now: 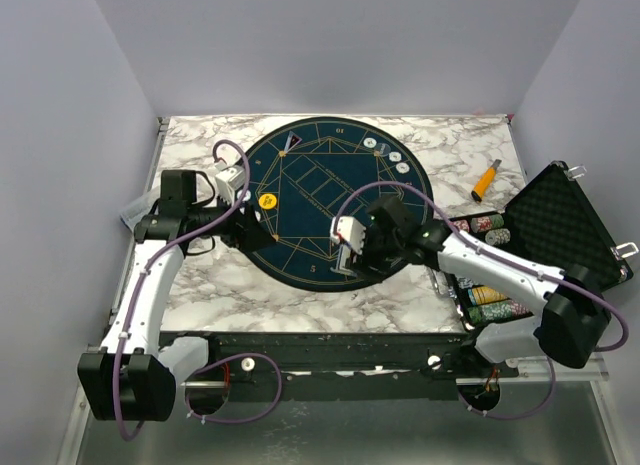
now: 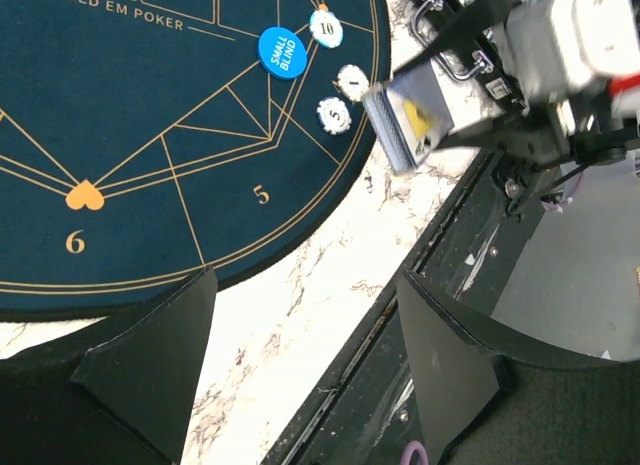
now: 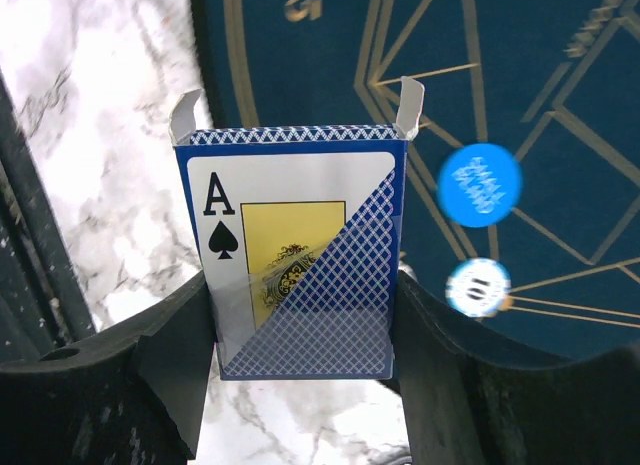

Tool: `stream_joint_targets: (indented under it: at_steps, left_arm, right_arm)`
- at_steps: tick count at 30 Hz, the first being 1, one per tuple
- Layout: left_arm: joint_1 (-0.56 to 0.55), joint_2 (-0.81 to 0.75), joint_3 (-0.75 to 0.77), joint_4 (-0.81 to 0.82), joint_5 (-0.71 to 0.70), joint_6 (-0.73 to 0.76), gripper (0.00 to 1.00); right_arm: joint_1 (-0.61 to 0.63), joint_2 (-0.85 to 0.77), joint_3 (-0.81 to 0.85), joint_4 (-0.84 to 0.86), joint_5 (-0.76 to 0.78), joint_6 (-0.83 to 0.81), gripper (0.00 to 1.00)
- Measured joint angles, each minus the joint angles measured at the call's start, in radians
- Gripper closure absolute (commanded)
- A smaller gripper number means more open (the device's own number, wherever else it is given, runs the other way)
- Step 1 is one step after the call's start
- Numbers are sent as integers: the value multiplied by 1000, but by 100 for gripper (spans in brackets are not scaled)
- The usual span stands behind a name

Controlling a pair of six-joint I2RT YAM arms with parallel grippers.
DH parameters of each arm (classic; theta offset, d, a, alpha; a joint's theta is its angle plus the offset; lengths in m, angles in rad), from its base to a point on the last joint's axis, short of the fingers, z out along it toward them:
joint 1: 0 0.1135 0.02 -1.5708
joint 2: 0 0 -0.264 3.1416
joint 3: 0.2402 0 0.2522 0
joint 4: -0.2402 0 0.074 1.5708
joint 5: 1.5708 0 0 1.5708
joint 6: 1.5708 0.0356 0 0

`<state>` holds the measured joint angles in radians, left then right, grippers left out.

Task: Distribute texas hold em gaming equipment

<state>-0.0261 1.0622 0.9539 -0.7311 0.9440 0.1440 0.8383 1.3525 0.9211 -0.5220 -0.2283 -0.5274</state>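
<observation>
My right gripper (image 3: 303, 320) is clamped on the card box (image 3: 300, 250), one finger on each side, held raised at the near rim of the mat (image 1: 318, 200). My left gripper (image 2: 305, 360) hangs over that rim with fingers apart and empty.

I judge the step to be getting cards out. I should keep the box square, turn its mouth toward my left fingers and not squeeze it flat.

The right wrist view shows the flaps standing open. Only the left wrist view shows the box's side beside two chips (image 2: 334, 115). Only the top view shows the yellow disc (image 1: 267, 200) on the mat.
</observation>
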Motion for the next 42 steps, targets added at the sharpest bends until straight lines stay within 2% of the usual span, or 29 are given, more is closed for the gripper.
stream_joint_targets:
  at_steps: [8,13,17,25,31,37,42]
  left_arm:
    - [0,102,80,-40,41,23,25]
    - [-20,230,167,-20,47,-34,28]
    - [-67,306,182,52,60,-148,28]
    - [-233,332,158,197,86,-304,25]
    - [-312,388,157,327,106,-436,22]
    - [-391,454,154,465,112,-584,24]
    - [-444,501,154,528,117,-638,29]
  right_arm:
    - [-177,0,127,-44,-70,-30,91]
    - [-181,26,174,-103,-108,-67,92]
    - [-181,58,189,-121,-126,-96,91]
    - [-181,60,209,-142,-140,-129,90]
    - [-181,59,246,-173,-148,-129,90]
    - [-181,53,281,-199,-151,-127,90]
    - [-181,40,284,-199,-155,-124,89]
